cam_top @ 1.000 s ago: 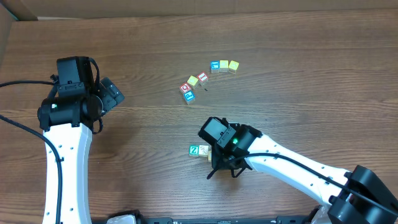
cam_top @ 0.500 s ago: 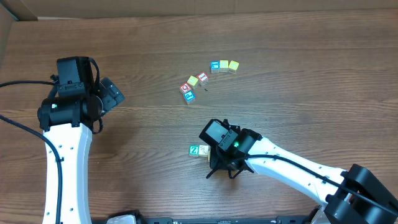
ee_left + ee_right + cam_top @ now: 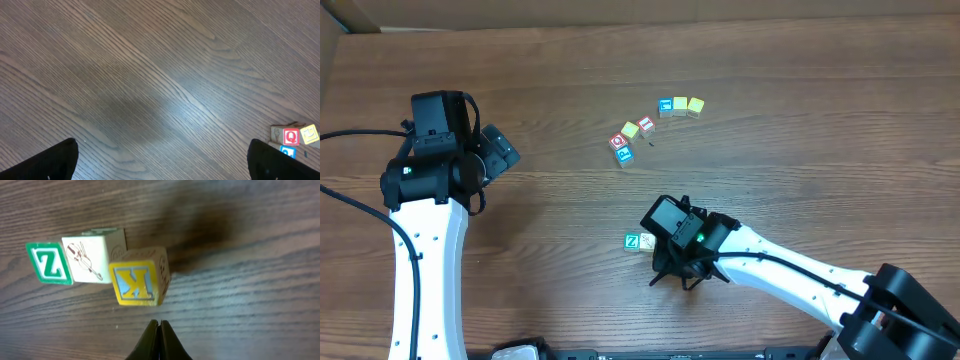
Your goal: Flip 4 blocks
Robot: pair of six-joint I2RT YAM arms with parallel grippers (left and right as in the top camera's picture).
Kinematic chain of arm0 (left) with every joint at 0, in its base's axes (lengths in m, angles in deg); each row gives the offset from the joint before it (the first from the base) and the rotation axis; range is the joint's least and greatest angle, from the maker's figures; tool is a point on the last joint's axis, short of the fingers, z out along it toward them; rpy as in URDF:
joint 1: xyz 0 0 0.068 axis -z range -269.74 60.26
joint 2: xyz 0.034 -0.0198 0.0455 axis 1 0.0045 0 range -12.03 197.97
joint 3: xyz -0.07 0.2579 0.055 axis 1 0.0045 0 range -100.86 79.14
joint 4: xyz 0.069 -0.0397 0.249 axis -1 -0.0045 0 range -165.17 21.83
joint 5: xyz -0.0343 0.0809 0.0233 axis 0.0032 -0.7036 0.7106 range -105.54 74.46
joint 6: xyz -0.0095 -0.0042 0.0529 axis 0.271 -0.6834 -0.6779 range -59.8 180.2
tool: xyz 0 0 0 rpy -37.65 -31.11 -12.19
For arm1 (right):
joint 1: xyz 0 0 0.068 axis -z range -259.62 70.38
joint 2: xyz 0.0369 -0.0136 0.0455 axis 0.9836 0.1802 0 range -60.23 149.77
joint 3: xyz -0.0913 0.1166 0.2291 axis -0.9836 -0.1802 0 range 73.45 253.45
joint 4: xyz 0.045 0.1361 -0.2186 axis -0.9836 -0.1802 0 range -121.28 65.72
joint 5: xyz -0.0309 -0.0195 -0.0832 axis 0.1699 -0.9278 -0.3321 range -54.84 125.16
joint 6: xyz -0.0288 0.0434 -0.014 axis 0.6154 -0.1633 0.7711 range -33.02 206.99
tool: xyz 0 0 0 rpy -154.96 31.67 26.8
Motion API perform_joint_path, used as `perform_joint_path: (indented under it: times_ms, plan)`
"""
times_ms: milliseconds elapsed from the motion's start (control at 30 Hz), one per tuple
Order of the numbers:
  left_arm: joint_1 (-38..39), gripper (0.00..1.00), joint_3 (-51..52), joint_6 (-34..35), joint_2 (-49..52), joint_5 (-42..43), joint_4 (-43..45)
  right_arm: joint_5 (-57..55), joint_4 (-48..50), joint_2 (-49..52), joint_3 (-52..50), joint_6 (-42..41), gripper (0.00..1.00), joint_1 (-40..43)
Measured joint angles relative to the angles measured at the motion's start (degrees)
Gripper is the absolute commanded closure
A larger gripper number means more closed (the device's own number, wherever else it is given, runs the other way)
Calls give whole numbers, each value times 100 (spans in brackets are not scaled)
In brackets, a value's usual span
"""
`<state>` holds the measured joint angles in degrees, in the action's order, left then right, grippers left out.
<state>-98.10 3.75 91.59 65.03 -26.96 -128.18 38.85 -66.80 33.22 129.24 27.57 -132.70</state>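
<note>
Over on the left, the left gripper [image 3: 500, 150] is hanging released, jaws spread wide over bare tabletop [image 3: 550, 60], grasping nothing and well apart from the action. Its wrist view is catching only the edge of the far cluster: a red Q block [image 3: 291, 136] with a yellow block [image 3: 310, 133] touching it and a blue block [image 3: 287, 151] just beneath.

Moving toward the middle, the working group is sitting near the front edge of the tabletop, 3 blocks in a row. The green Z block [image 3: 49, 262] is lying flat, letter up, touching the cream block [image 3: 86, 258], which is showing a violin drawing. Next along, the yellow K block [image 3: 137, 280] is sitting askew, pressed against the cream block's corner and looking slightly tipped.

And on the right, the right gripper [image 3: 158, 326] is clenched tight, fingers pinched together with nothing between them, tips pointing at the K block's near side and hovering just beside it, not quite touching as far as the wrist view is showing.

So I'm reading this as the flip of the yellow K block in hand, with the shut tips serving as a poker. The next move is calling for a push against 1 edge of that block to roll it onto a new face, steered away from the cream block so the 2 neighbours aren't getting shoved out of line.
</note>
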Motion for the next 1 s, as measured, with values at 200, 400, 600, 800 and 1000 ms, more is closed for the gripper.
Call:
perform_joint_path:
  times_ms: [200,400,600,800,1000]
  plan:
    - [0,0,0,2,0,0,0,39,0,0,0,-485,96,-208]
    - [0,0,0,2,0,0,0,-15,157,35,0,-824,96,-437]
    - [0,0,0,2,0,0,0,-24,251,175,0,-905,96,-439]
    - [0,0,0,2,0,0,0,-9,378,297,0,-938,96,-437]
    - [0,0,0,0,0,0,0,-4,448,369,0,-940,96,-428]
